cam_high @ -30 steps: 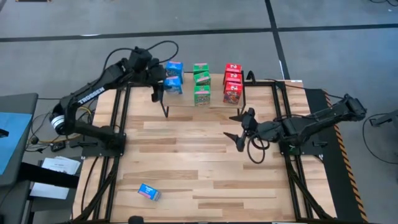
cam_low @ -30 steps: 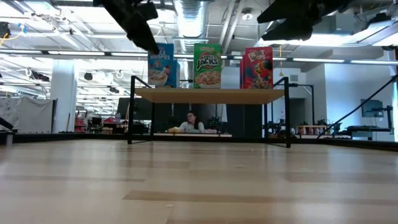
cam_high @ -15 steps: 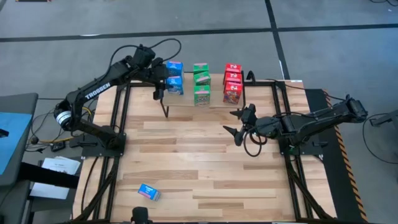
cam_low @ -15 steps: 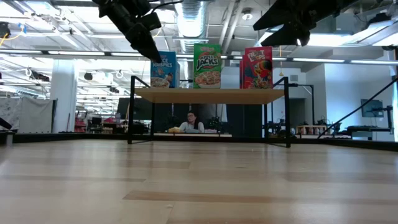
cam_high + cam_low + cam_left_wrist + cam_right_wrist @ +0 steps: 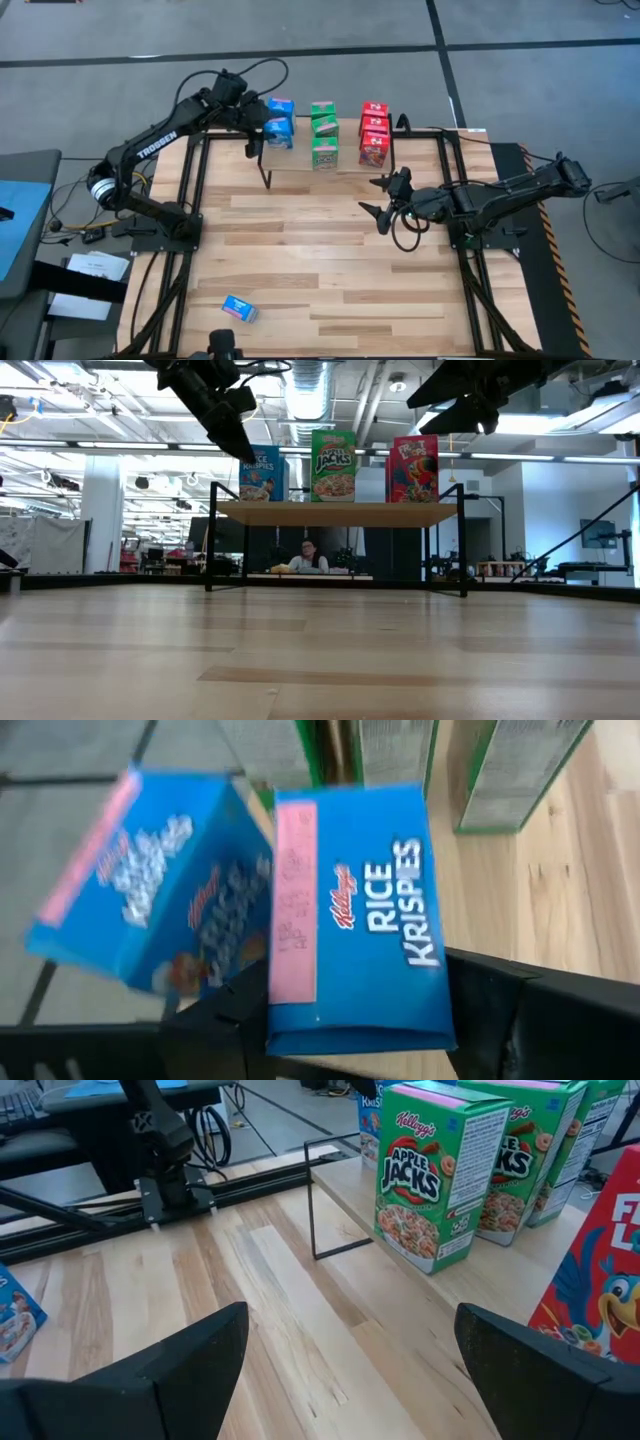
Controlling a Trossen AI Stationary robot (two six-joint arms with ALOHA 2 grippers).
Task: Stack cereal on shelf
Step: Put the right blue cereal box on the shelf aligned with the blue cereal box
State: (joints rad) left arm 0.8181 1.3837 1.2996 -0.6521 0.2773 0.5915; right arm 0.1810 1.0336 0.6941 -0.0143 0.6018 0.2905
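Left gripper [image 5: 256, 135] at the blue cereal on the shelf [image 5: 345, 158].
Its jaws stood apart, with one blue box [image 5: 360, 915] between them and a second blue box [image 5: 150, 885] tilted just beside. The right gripper [image 5: 381, 200] hung with jaws wide apart in front of the green boxes [image 5: 430, 1175] and red boxes [image 5: 373, 133]. A third blue box [image 5: 239, 309] lay on the table [image 5: 320, 260], well apart from both grippers.

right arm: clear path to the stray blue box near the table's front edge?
Probably yes. The right pincer hangs open over bare table, and nothing lies between it and the blue box. The box lies on the left arm's side, so whether the arm stretches that far is unclear.
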